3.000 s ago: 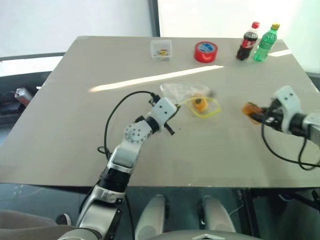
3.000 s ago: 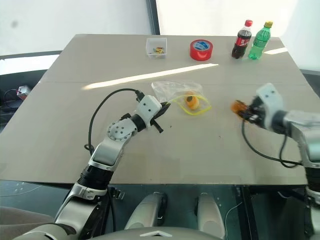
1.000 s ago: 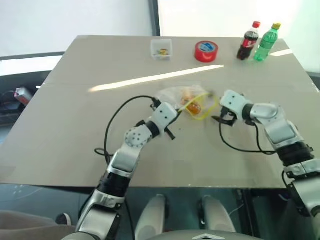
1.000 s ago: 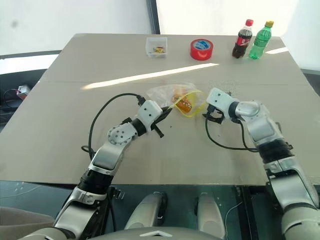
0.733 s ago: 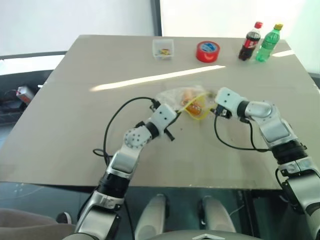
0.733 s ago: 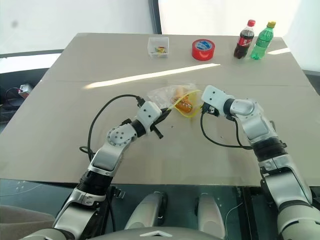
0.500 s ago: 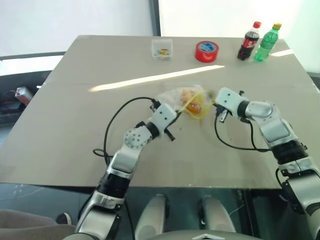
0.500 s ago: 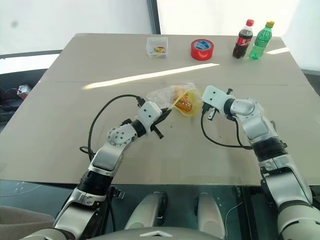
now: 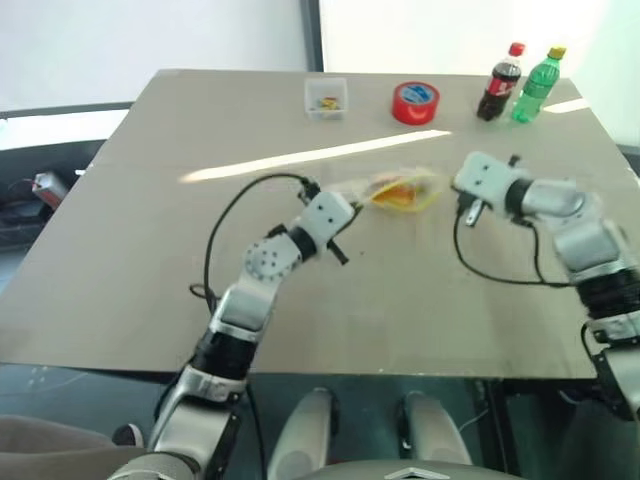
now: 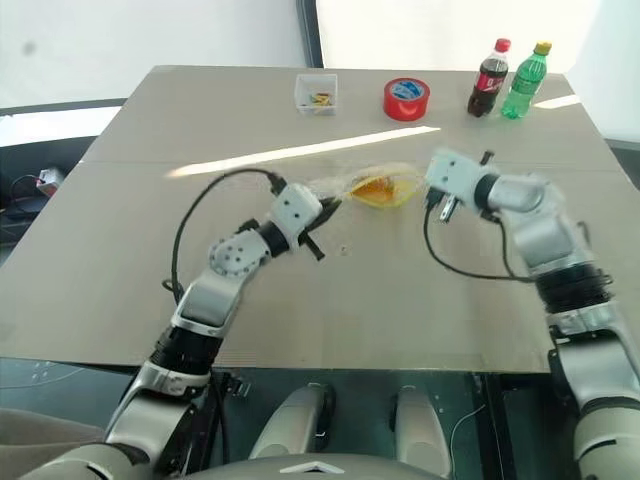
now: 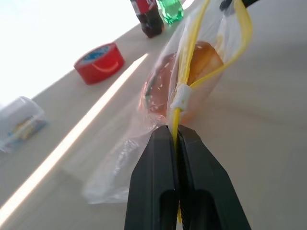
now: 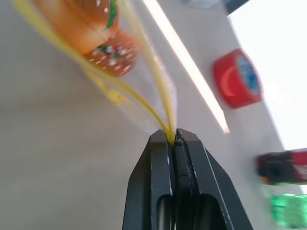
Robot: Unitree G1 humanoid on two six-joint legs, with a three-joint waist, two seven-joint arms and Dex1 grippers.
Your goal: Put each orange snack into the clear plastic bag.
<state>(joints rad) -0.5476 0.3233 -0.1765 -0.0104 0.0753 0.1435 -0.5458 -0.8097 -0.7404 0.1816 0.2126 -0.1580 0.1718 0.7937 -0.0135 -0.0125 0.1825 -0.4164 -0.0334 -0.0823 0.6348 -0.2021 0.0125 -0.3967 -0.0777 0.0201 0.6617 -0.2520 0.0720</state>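
Both arms hold the clear plastic bag (image 10: pixel 378 187) stretched between them just above the middle of the table (image 10: pixel 150 150). The left gripper (image 11: pixel 175 133) is pinched tight on the yellow seal strip (image 11: pixel 188 62) at one end, and the right gripper (image 12: pixel 171 136) is clamped on the strip at the other end. Both orange snacks (image 12: pixel 91 28) sit inside the bag, pressed together. Along the far edge stand a small clear box (image 10: pixel 316 92), a red tape roll (image 10: pixel 405 98) and two bottles (image 10: pixel 505 78).
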